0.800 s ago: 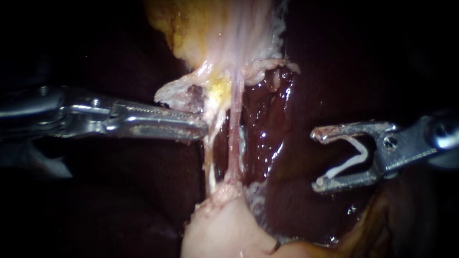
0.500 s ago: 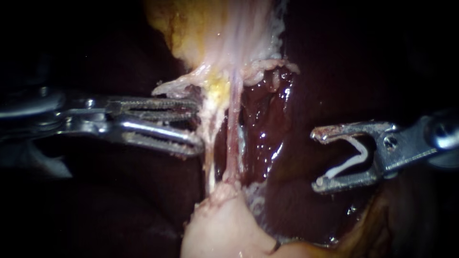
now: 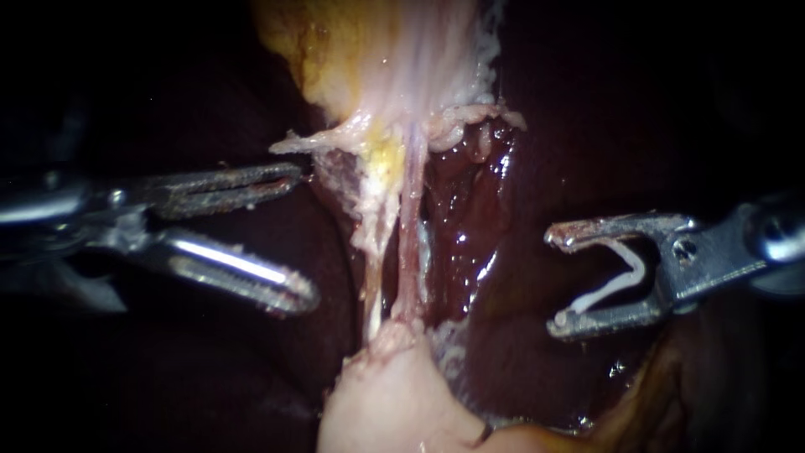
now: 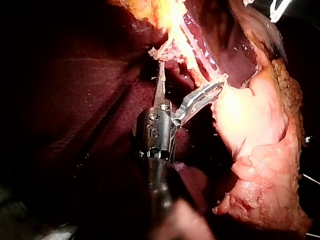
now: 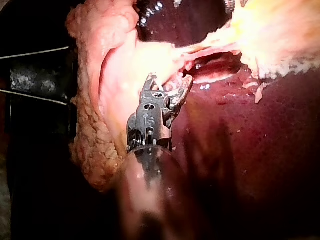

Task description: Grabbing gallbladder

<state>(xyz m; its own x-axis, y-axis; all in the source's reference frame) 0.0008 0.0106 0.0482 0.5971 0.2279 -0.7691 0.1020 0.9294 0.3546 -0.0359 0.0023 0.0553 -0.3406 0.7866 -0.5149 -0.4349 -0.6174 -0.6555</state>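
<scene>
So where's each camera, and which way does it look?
Endoscope: close to the tissue, facing the tube; shows left instrument, right instrument holding a clip.
Left wrist: on the left arm, looking down its shaft at open jaws.
Right wrist: on the right arm, looking down its shaft at pale tissue.
Both wrist views show liver.

surgical bench lab: bare liver, left instrument, right instrument bearing a white clip

Dark maroon liver formed the supporting bed beneath everything. Directly upon it lay the pale yellow-pink gallbladder and a pale, lumpy fatty mass. A thin pink tube ran between them, over a glistening red raw patch of the liver's surface.
</scene>
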